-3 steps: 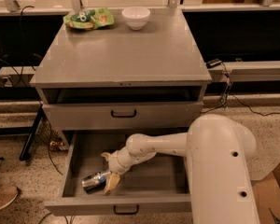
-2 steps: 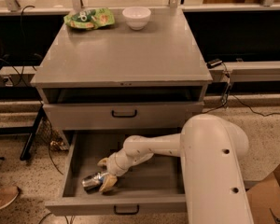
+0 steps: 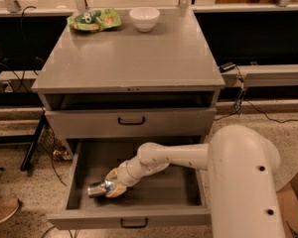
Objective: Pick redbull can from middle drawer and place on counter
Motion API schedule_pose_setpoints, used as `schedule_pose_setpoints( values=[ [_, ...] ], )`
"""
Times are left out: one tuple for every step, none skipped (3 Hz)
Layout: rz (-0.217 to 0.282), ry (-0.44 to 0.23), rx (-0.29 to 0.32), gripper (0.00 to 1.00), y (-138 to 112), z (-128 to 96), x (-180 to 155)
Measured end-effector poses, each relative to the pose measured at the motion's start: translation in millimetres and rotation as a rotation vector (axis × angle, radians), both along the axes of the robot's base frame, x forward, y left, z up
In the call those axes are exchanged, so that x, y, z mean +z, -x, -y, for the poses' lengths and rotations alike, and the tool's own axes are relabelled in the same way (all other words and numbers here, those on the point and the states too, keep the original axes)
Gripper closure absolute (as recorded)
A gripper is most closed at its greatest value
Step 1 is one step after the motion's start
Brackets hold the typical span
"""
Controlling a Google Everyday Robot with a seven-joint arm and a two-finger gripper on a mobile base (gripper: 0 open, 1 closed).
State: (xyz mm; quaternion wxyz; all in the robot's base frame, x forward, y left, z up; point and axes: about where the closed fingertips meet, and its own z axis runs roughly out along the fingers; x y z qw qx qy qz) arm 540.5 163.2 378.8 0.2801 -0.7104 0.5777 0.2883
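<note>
The redbull can (image 3: 96,189), silver and shiny, lies on its side in the front left of the open middle drawer (image 3: 84,162). My gripper (image 3: 113,184) reaches down into the drawer from the right. Its tan fingers (image 3: 112,174) are closed around the can's right end, one above and one below it. The can still rests on the drawer floor. The counter (image 3: 134,58) is the cabinet's flat grey top, above the closed drawer with a black handle (image 3: 131,121).
A green snack bag (image 3: 94,20) and a white bowl (image 3: 144,18) sit at the counter's back edge. My white arm (image 3: 243,182) fills the lower right. Cables and a metal leg stand on the floor to the left of the cabinet.
My gripper has slid a little left over the can's end, and its fingers have drawn together around the can. The can has turned a little.
</note>
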Motion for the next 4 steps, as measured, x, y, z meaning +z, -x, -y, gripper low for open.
schedule_pose_setpoints(
  values=[
    [0.038,-0.065,-0.008,1.00,11.7,50.2,66.2],
    [0.062,-0.078,-0.042,1.00,13.1,98.3,115.2],
    [0.115,-0.045,-0.037,1.00,3.3,136.9,188.6],
    [0.115,-0.045,-0.037,1.00,3.3,137.0,188.8]
  ],
)
